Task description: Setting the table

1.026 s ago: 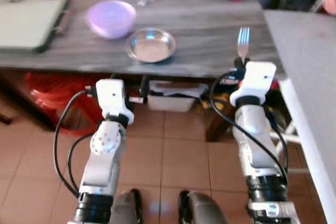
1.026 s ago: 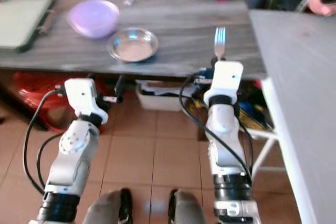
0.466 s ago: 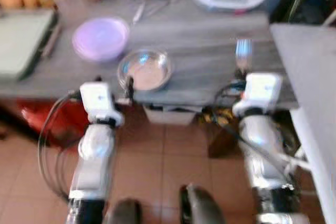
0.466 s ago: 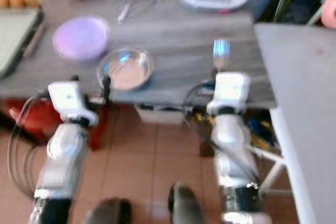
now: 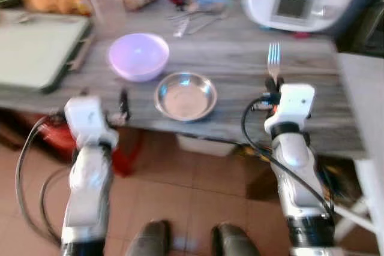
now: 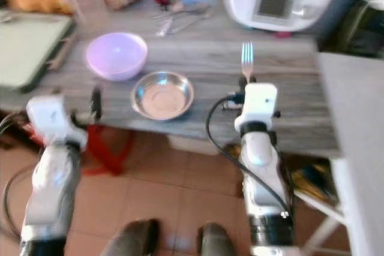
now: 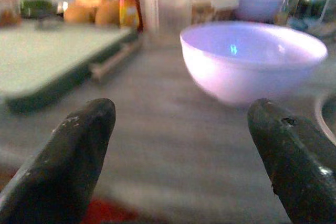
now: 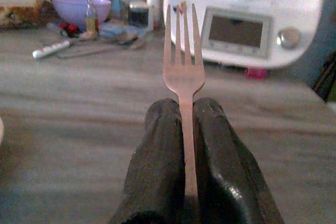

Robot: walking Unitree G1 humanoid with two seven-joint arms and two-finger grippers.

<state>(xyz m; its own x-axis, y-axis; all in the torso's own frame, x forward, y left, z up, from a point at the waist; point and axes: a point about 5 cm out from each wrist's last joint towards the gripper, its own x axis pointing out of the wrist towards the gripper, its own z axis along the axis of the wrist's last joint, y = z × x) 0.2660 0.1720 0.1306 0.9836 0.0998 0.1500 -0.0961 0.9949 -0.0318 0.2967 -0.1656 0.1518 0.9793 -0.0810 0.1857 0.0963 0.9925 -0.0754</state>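
Grey wood-grain table (image 5: pixel 240 58): lilac bowl (image 5: pixel 138 56) beside steel dish (image 5: pixel 185 95), touching or nearly so. Green board (image 5: pixel 36 49) at the robot's left; white appliance (image 5: pixel 297 1) at the far edge.
Right gripper (image 8: pixel 184 129): fingers pressed together, pinching a fork (image 8: pixel 182 72), tines forward above the table.
Left gripper (image 7: pixel 178 145): fingers spread wide, at the table's near edge, facing the bowl.

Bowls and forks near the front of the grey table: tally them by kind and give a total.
Lilac plastic bowl: 1
Steel bowl: 1
Fork, clamped in the right tool: 1
Total: 3
The left tool is open, facing the lilac bowl.
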